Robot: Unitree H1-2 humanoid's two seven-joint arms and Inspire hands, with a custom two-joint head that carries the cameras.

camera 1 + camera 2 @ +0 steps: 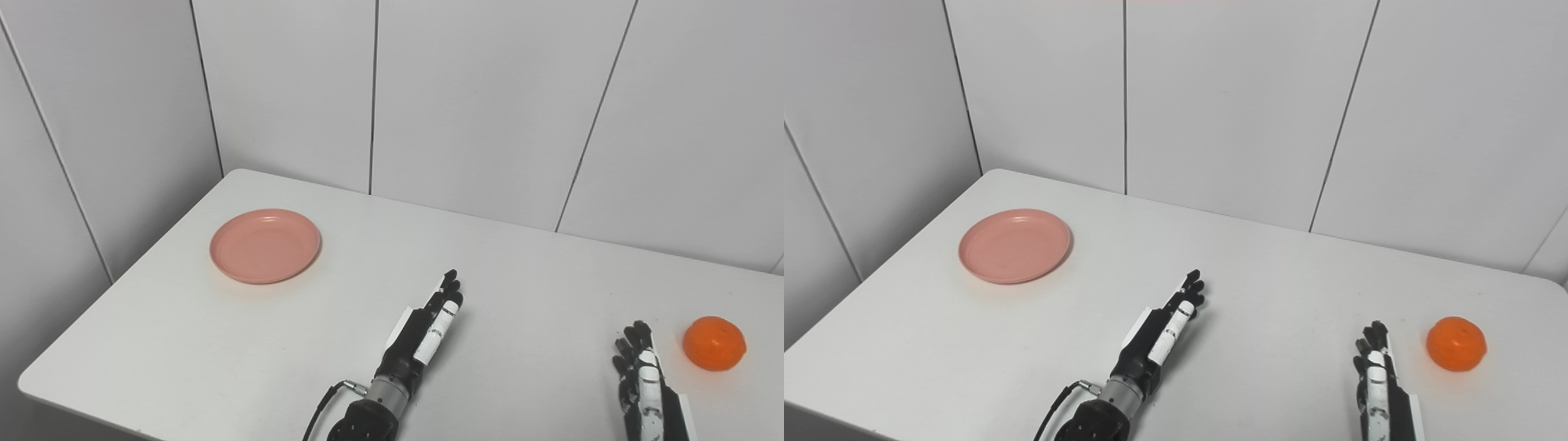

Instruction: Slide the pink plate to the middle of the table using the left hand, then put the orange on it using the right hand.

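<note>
A round pink plate (264,245) lies flat and bare on the white table (343,245), toward its far left. The orange (714,343) rests on the table at the right. My left hand (427,327) hovers low near the table's middle, fingers stretched out straight and holding nothing, well to the right of the plate. At the bottom right my right hand (640,373) is open too, fingers pointing away from me, just left of the orange and not touching it.
White panelled walls (478,104) close in the table at the back and on the left. The table's left edge (116,288) runs close to the plate, and its near left corner (27,383) shows at the bottom.
</note>
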